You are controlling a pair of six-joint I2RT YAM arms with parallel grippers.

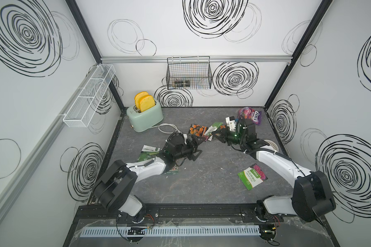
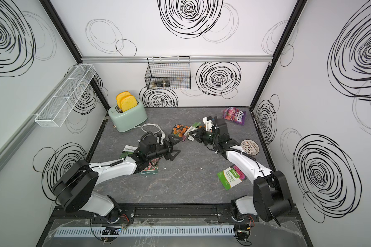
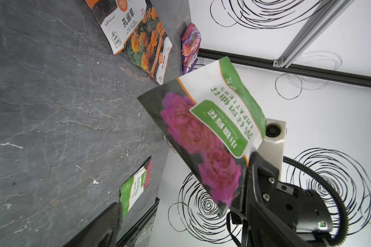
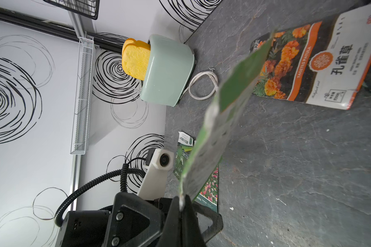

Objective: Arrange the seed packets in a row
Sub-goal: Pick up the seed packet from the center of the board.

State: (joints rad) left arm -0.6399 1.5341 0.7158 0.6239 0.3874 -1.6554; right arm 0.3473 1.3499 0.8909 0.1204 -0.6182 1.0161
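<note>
Left wrist view: right claw (image 3: 252, 157) grips a corner of one IMPATIENS packet (image 3: 201, 139), held clear of the desk (image 3: 51, 107). Left claw (image 1: 198, 148) is wide, holding nothing, facing it. Second IMPATIENS packet (image 1: 252, 176) lies flat by the right arm; marigold packets (image 1: 196, 129) overlap further back; leafy packet (image 1: 148, 153) and flower-field packet (image 2: 150, 171) lie by the left arm.

open mid tabletop (image 1: 201, 181), toaster (image 1: 146, 117) back left
</note>
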